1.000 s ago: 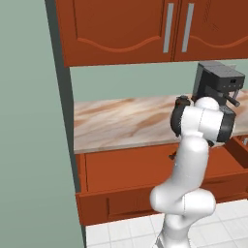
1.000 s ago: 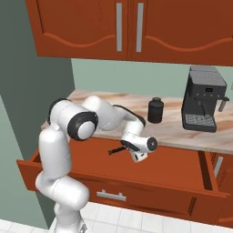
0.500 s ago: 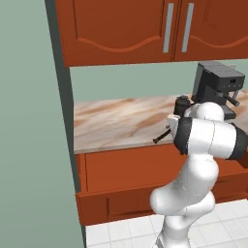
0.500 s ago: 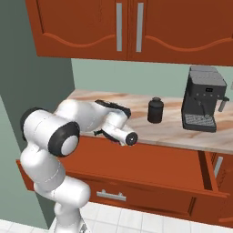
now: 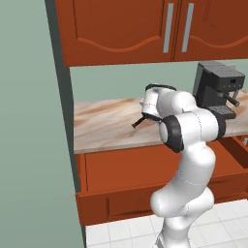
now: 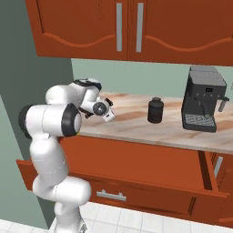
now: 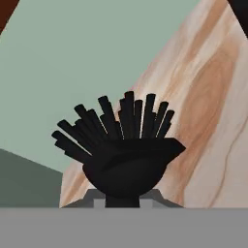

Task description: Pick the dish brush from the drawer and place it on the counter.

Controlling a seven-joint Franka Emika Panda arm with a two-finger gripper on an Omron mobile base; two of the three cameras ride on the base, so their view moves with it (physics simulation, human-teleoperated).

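Dish brush (image 7: 121,150) sits clamped in the end effector (image 5: 144,117), bristles outward, above the counter (image 5: 106,126).

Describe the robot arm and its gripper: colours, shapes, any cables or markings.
The arm is built of glossy white rounded segments, bulging like stacked cylinders, with dark grey to black bands at the joints. No cable can be seen over the wrist. The white hand carries a round grey disc on its side. The gripper has small dark fingers. No lettering or logos can be made out.

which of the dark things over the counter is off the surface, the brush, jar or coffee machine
The dish brush: the gripper holds it above the counter, while the jar and coffee machine stand on it.
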